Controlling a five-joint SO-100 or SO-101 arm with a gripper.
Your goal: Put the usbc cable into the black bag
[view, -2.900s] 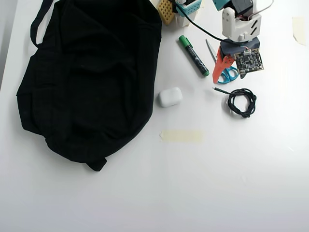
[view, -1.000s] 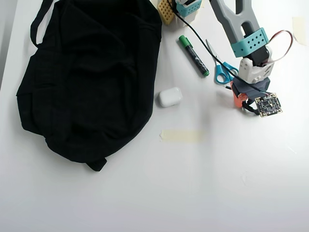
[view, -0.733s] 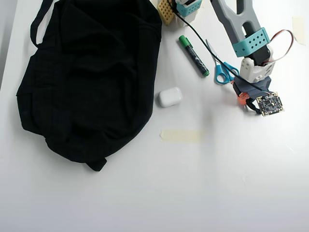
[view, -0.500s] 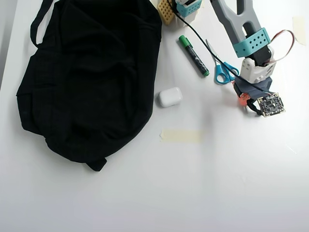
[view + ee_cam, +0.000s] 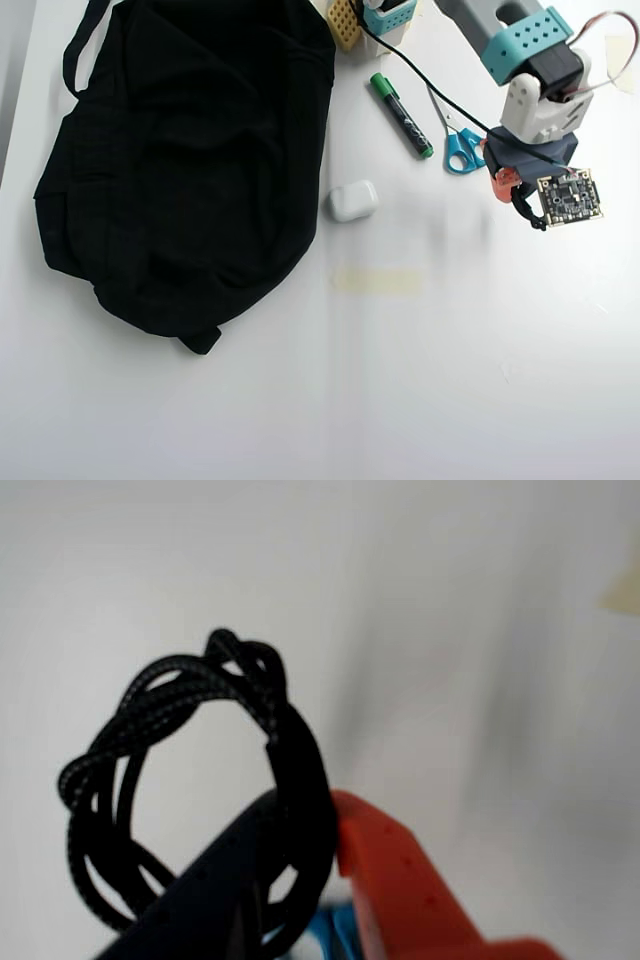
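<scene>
One coiled black usbc cable [image 5: 190,770] is clamped between my two fingers, the dark one [image 5: 215,890] and the orange one [image 5: 400,880], so my gripper [image 5: 300,880] is closed on it and holds it above the white table [image 5: 420,380]. In the overhead view my gripper [image 5: 512,188] hangs at the right side, well apart from the one black bag [image 5: 190,160] lying at the left. Between them I count one green marker [image 5: 401,114], one pair of blue scissors [image 5: 462,148], and one white earbud case [image 5: 353,200].

Green marker [image 5: 401,115], blue-handled scissors [image 5: 458,143] just beside it, white earbud case [image 5: 353,201] on the white table [image 5: 400,380]
</scene>
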